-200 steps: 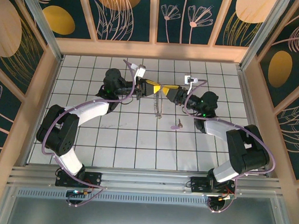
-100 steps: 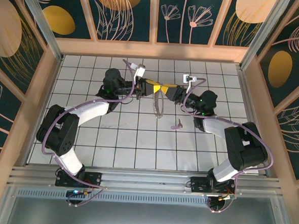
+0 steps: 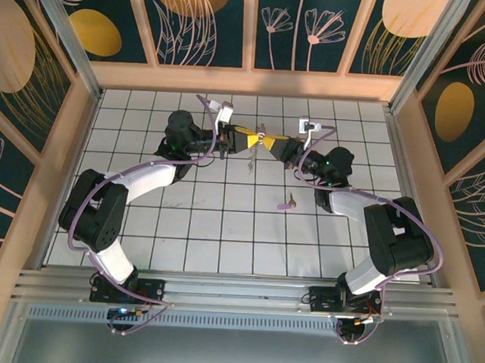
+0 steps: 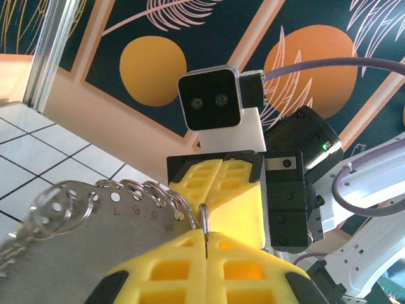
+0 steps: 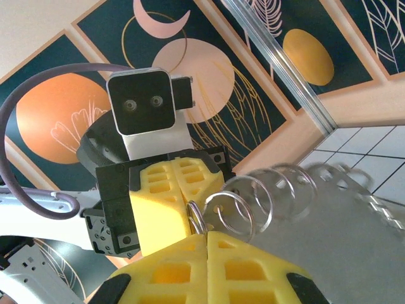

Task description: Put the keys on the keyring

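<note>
The keyring is a grey metal plate with numbered holes and a row of steel split rings along its edge. Its end ring is pinched from both sides, held above the tiles at the back middle. My left gripper is shut on that ring from the left, its yellow pads pressed together. My right gripper faces it, shut on the same ring. The plate hangs down towards the tiles. The small pink key lies on the floor, in front of the right gripper.
White tiled floor walled by wooden rails and patterned panels. Both arms arch inward from their bases at the near edge, lilac cables looping along them. Each wrist camera sees the other gripper's camera block straight ahead.
My right gripper has closed onto the end ring. The plate still hangs down towards the tiles. The key has not moved.
</note>
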Tool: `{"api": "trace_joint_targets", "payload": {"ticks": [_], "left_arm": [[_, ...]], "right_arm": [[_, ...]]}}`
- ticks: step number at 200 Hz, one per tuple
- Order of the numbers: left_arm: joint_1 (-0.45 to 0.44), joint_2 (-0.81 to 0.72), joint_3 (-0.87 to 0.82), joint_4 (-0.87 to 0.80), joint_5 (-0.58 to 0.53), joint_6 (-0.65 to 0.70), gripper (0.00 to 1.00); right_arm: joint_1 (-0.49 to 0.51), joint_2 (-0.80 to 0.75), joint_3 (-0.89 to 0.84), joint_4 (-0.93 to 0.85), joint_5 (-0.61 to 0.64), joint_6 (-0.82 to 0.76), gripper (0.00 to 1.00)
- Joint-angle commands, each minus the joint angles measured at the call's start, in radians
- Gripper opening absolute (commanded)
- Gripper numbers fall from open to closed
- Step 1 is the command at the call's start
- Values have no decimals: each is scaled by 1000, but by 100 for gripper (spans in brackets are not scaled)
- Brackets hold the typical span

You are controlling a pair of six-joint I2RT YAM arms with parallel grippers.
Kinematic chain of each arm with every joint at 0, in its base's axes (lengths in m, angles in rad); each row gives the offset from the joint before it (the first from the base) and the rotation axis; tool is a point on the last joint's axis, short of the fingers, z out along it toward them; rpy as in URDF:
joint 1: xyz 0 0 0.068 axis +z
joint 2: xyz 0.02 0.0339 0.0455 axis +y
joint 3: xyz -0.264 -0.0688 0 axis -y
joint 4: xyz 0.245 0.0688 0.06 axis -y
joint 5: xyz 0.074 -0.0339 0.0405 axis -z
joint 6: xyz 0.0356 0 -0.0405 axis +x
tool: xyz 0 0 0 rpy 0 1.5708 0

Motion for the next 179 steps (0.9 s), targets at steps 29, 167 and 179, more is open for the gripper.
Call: {"api": "trace_joint_targets", "payload": {"ticks": [29,167,179], "left_arm": [[-17,3,19,76,33,-17,0],[-17,-20,-21,124,-88,-62,29],[-17,-31,-41,157,-141,-95,42]], "right_arm": [[18,5,23,46,-22,4,24],[13,-23,-22,32,30,-14,0],[11,-31,-20,24,48,-13,0]]}}
